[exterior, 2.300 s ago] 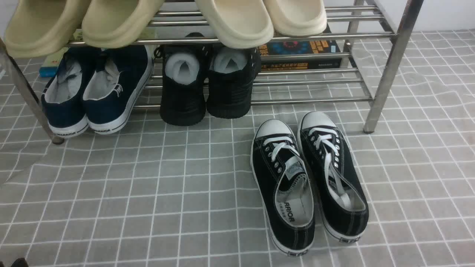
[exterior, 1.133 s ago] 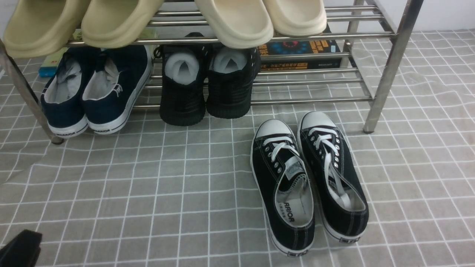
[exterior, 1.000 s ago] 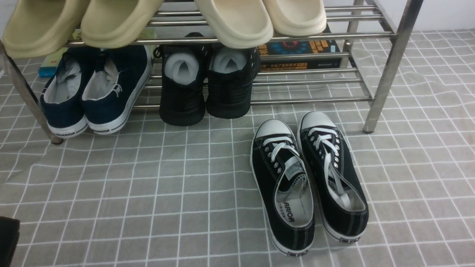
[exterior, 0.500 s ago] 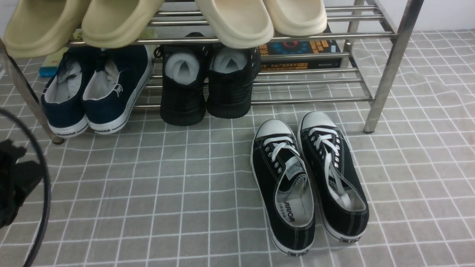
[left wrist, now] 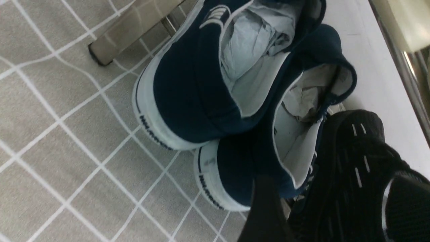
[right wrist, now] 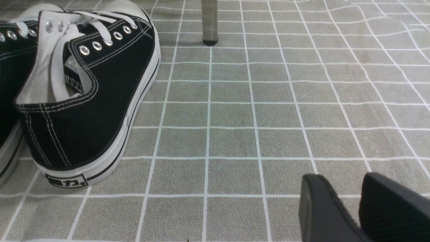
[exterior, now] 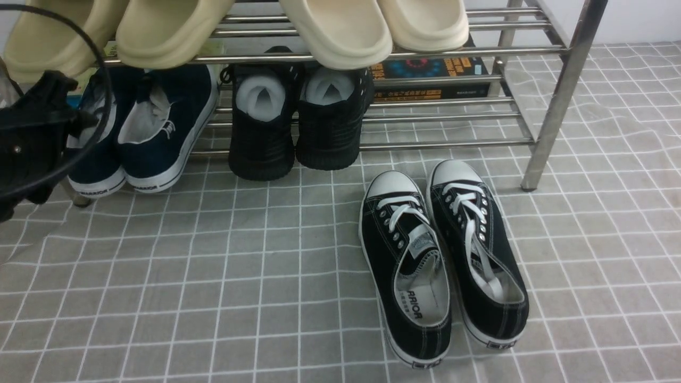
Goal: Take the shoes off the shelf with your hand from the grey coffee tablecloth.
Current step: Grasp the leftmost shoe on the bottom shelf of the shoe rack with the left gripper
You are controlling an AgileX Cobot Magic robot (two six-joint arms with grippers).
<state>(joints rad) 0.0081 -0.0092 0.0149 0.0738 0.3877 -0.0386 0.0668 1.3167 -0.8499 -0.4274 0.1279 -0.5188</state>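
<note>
- Grey coffee tablecloth [exterior: 239,266]: covers the whole work area; the shelf stands on its far half.
- Shelf [exterior: 564,90]: 2 tiers of metal bars. Slippers [exterior: 175,32] on the top tier; navy shoes, black knit pair [exterior: 298,122] and a book on the lower one.
- Black lace-ups [exterior: 441,255]: on the cloth in front of the shelf, robot's right. Not the target.
- Shoes [exterior: 154,133]: navy pair at the lower tier's left end, side by side and touching. Heels stick out past the front bar toward the robot; long axis runs front-to-back, toes away under the top tier, angled a bit to the right.
- Left gripper [exterior: 48,133]: hangs just in front of the outer shoe's heel, well above heel height. It is the nearer arm by far; the shoes lie straight ahead of it and slightly to its right. Judgement: reach fwd and down onto the heel rims, then pull back along that axis.
- Its jaw state: can't tell. Wrist view shows only 1 finger [left wrist: 265,208], beside the heel of the shoe next to the knit pair; contact unclear, nothing seen held.
- Right gripper [right wrist: 360,195]: low over the cloth near the lace-ups, well apart from the navy pair; jaws part open, holding nothing.
</note>
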